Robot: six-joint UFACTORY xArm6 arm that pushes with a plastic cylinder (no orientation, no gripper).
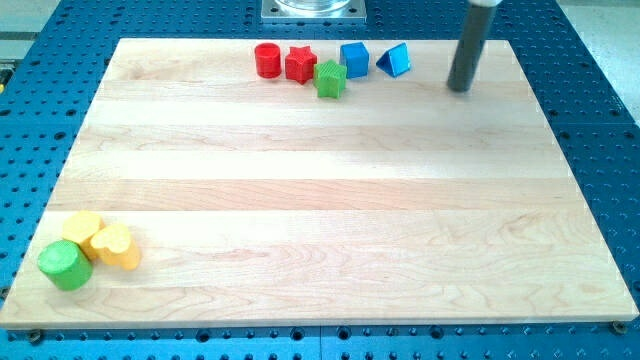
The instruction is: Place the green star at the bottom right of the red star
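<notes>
The red star [300, 64] lies near the view's top edge of the wooden board [320, 200]. The green star [331, 78] sits touching it, at the red star's lower right. My tip [459, 89] rests on the board at the view's upper right, well to the right of the green star, beyond the blue blocks. It touches no block.
A red cylinder [267, 60] stands left of the red star. A blue cube [354, 59] and a blue triangle [395, 61] lie right of the green star. At the view's bottom left sit a green cylinder [64, 265], a yellow block [82, 229] and a yellow heart [115, 246].
</notes>
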